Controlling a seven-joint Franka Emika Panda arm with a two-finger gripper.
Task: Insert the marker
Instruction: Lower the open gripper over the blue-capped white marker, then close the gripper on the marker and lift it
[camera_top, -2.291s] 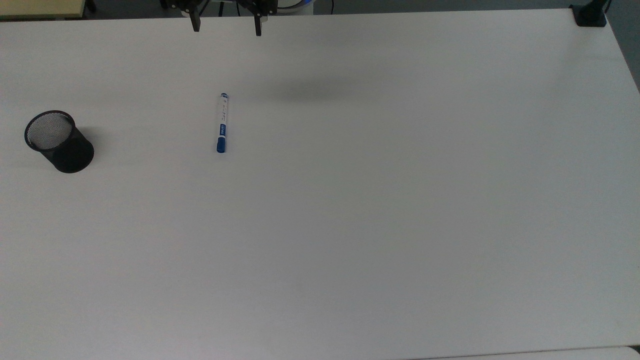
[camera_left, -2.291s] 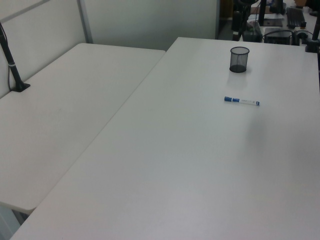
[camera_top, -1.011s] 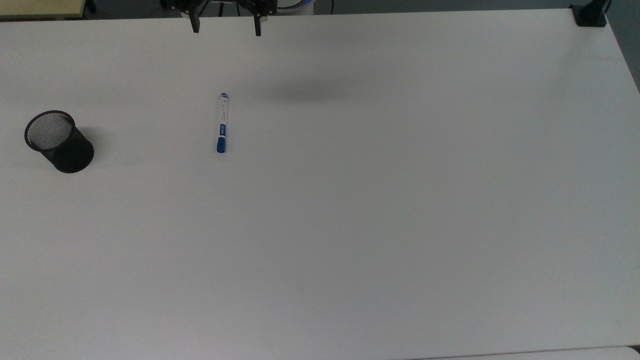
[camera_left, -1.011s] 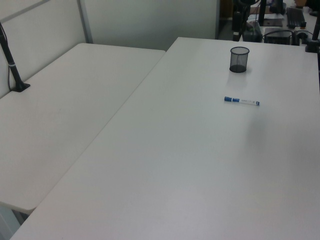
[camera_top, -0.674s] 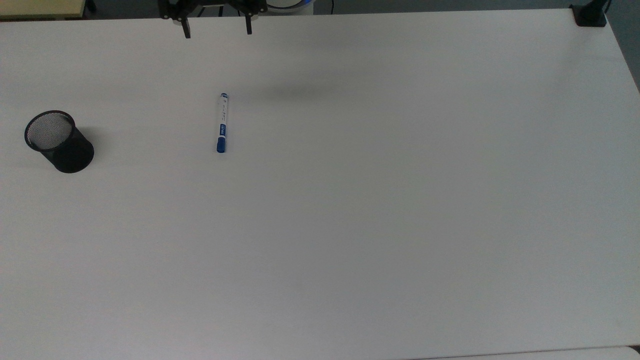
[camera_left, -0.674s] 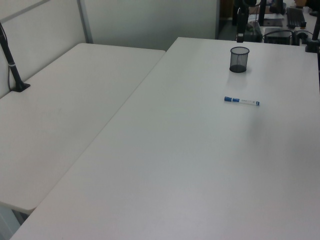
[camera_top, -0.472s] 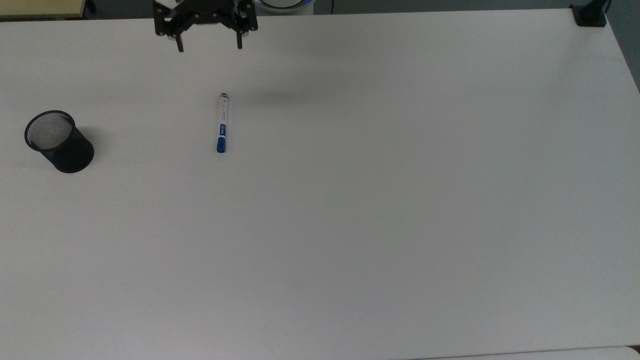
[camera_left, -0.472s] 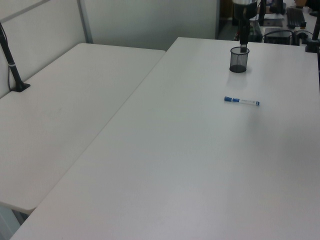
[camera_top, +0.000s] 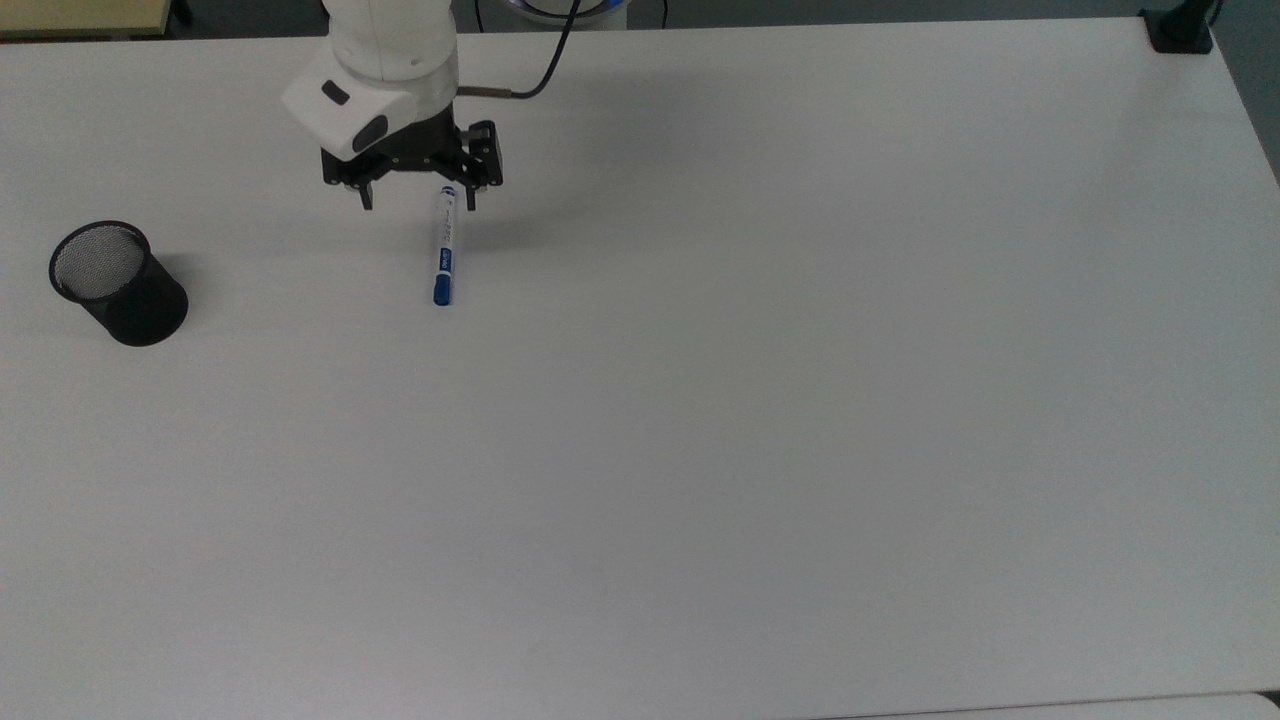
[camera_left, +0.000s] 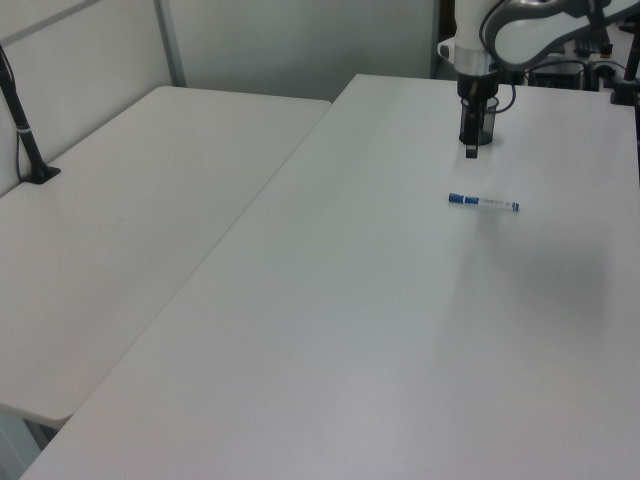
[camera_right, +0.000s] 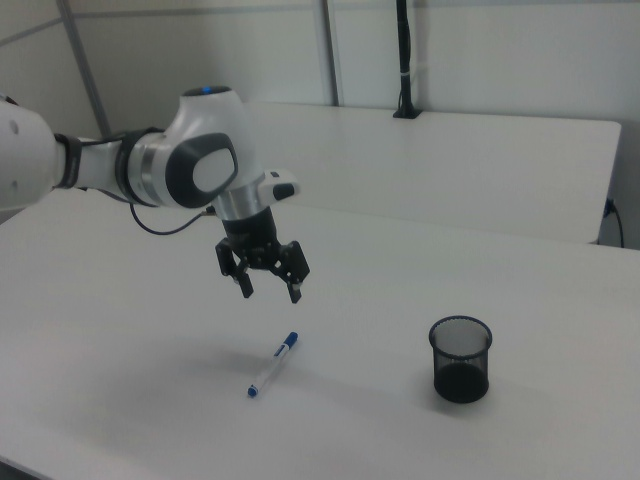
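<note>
— White tabletop (camera_top: 760, 420) took up most of the top view, didn't it? What sat at the top view's left?

— At the far left stood a black mesh pen cup (camera_top: 118, 283), upright, with its open mouth showing. It was well apart from everything else.

— And moving rightward from it?

— Next came the gripper (camera_top: 417, 201), black, hanging from the white arm (camera_top: 385, 60) that reached in from the top edge. Its jaws were spread wide, with nothing between them. In the right view the gripper (camera_right: 269, 289) hung clear above the table, fingers pointing down.

— Where was the marker?

— The marker (camera_top: 444, 246) lay flat on the table, running up and down in the top view, blue cap at the lower end. Its upper end showed just beside the gripper's finger on the top view's right. In the right view the marker (camera_right: 273, 365) lay below the gripper and apart from it, with the pen cup (camera_right: 461, 358) off to the right view's right.

— Anything farther right?

— Bare table, then a black clamp (camera_top: 1181, 30) at the top view's upper right corner.

— And the left view?

— A second white table (camera_left: 130, 210) adjoined at the left view's left. To the right lay the marker (camera_left: 484, 203), and above it the gripper (camera_left: 471, 150) hung in front of the pen cup (camera_left: 487, 130).
</note>
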